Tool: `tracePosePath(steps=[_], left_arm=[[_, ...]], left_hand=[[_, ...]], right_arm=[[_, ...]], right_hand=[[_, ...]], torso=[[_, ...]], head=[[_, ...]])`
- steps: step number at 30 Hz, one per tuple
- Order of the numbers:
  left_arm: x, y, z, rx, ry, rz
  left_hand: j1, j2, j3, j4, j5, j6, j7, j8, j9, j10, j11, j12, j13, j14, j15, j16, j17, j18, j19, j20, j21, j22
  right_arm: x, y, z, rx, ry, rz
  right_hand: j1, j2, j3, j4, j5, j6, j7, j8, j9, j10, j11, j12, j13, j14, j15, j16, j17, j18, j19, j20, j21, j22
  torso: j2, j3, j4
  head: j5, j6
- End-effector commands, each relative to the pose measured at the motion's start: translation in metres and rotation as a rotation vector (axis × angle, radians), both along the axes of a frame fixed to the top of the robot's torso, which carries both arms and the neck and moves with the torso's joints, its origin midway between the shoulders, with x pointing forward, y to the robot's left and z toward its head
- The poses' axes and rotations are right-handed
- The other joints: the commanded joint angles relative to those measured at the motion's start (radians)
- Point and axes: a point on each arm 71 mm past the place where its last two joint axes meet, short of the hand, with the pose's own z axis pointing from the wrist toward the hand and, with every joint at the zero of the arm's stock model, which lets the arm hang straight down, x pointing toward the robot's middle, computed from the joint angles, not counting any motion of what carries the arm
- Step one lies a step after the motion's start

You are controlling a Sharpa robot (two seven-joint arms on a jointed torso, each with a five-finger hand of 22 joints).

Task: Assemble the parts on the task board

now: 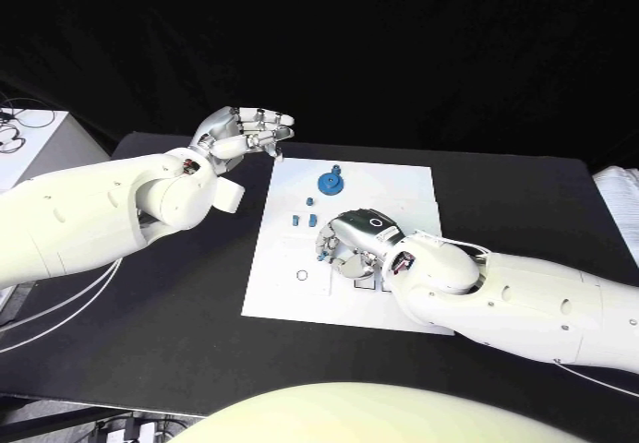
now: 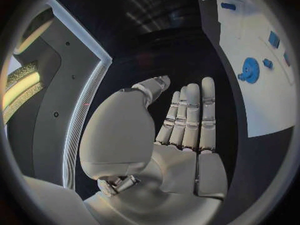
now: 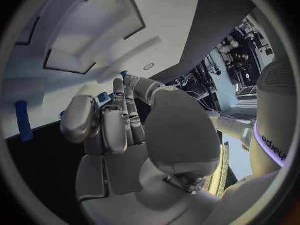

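Task board (image 1: 400,189), a white plate, lies flat in the middle of the black table (image 1: 160,341), and the right hand (image 1: 353,247) is held above its middle part, palm toward the plate. Its fingers (image 3: 119,120) are curled inward in the right wrist view; small blue shapes (image 3: 104,97) show just past the fingertips, but I cannot tell whether the hand grips any of them or is merely clenched. A small blue peg (image 3: 24,121) lies on the white surface well to one side of that hand.

Beyond the right hand, toward the far edge of the board, sits a blue gear (image 1: 331,183) with a small blue piece (image 1: 336,169) touching its far side. Between the gear and the hand lie a few small blue pegs (image 1: 304,220).

Left hand (image 1: 247,131) is raised above the table just beside the board's far left corner, holding nothing. In the left wrist view its fingers (image 2: 190,115) are stretched out straight, side by side, the thumb apart from them.
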Motion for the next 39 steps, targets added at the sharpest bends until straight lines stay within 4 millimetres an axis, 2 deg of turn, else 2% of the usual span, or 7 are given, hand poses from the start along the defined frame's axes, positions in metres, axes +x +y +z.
tracePosePath(steps=[1,11,19,24,31,39], left_arm=[[-0.0004,-0.0018,0.0003,-0.01,0.003,-0.012],[-0.0006,-0.002,0.0001,-0.009,0.007,-0.015],[-0.0007,-0.0021,0.0,-0.009,0.01,-0.017],[-0.0008,-0.0024,-0.0001,-0.009,0.012,-0.018],[-0.0009,-0.0023,-0.0002,-0.008,0.013,-0.019],[-0.0009,-0.0021,-0.0004,-0.007,0.017,-0.021]], left_hand=[[0.006,0.004,-0.004,-0.002,0.005,0.0,0.007,0.001,0.0,-0.009,0.0,0.003,0.001,-0.007,0.001,-0.005,-0.002,0.014,0.006,0.002,-0.003,-0.001],[0.006,0.004,-0.004,-0.002,0.005,0.0,0.007,0.001,0.0,-0.009,0.0,0.003,0.001,-0.007,0.001,-0.005,-0.002,0.014,0.006,0.002,-0.003,-0.001],[0.006,0.005,-0.005,-0.002,0.005,-0.001,0.007,0.001,0.0,-0.011,0.001,0.003,0.0,-0.008,0.001,-0.006,-0.002,0.014,0.006,0.002,-0.005,-0.002],[0.006,0.005,-0.005,-0.002,0.005,-0.001,0.007,0.001,0.0,-0.011,0.001,0.003,0.0,-0.008,0.001,-0.006,-0.002,0.014,0.006,0.002,-0.005,-0.002],[0.006,0.005,-0.005,-0.002,0.005,-0.001,0.007,0.001,0.0,-0.011,0.001,0.003,0.0,-0.008,0.001,-0.006,-0.002,0.014,0.006,0.002,-0.005,-0.002],[0.006,0.005,-0.005,-0.002,0.004,-0.001,0.007,0.001,0.0,-0.012,0.001,0.004,0.0,-0.008,0.002,-0.006,-0.002,0.014,0.006,0.002,-0.006,-0.003]], right_arm=[[-0.0004,0.0005,-0.003,-0.028,-0.006,-0.001],[-0.0012,0.0029,-0.0042,-0.027,-0.014,-0.01],[-0.0034,0.0069,-0.0053,-0.039,-0.004,0.011],[-0.004,0.0093,-0.0081,-0.062,0.013,0.029],[-0.0035,0.0098,-0.0103,-0.07,0.025,0.039],[-0.0022,0.0067,-0.0085,-0.043,0.008,0.019]], right_hand=[[-0.002,0.01,0.001,-0.002,0.003,0.007,-0.001,0.006,0.002,0.022,-0.018,0.006,0.001,0.043,-0.004,0.005,0.0,-0.017,-0.001,-0.003,-0.001,0.001],[-0.003,0.011,0.002,-0.002,0.004,0.007,-0.001,0.006,0.003,0.022,-0.018,0.005,0.001,0.043,-0.004,0.005,0.0,-0.017,-0.002,-0.003,-0.003,-0.001],[-0.006,0.008,0.0,-0.003,0.002,0.005,-0.001,0.007,0.006,0.022,-0.018,0.004,0.001,0.043,-0.004,0.004,-0.002,-0.016,-0.004,-0.003,-0.005,-0.003],[-0.032,-0.012,-0.012,0.005,-0.006,-0.02,0.004,0.0,0.012,0.0,-0.011,-0.004,-0.001,0.036,0.002,-0.007,-0.023,-0.014,-0.014,0.001,-0.018,-0.017],[-0.067,-0.062,-0.027,0.025,-0.014,-0.082,0.026,-0.039,0.004,-0.134,0.022,-0.002,-0.028,0.005,0.031,-0.047,-0.089,0.009,-0.082,0.026,-0.127,-0.136],[-0.052,-0.076,-0.049,0.023,-0.013,-0.105,0.035,-0.057,-0.001,-0.214,0.037,0.009,-0.036,-0.032,0.044,-0.075,-0.144,0.026,-0.132,0.041,-0.207,-0.218]], torso=[[0.001,-0.0003,-0.0005],[0.0,-0.0009,0.0015],[0.0,-0.0006,-0.0005],[0.0,-0.0007,-0.0001],[-0.001,-0.0004,0.0004],[-0.001,0.0003,-0.0005]], head=[[-0.002,0.0],[-0.003,-0.003],[-0.002,-0.004],[-0.002,-0.006],[-0.002,-0.006],[-0.002,-0.006]])
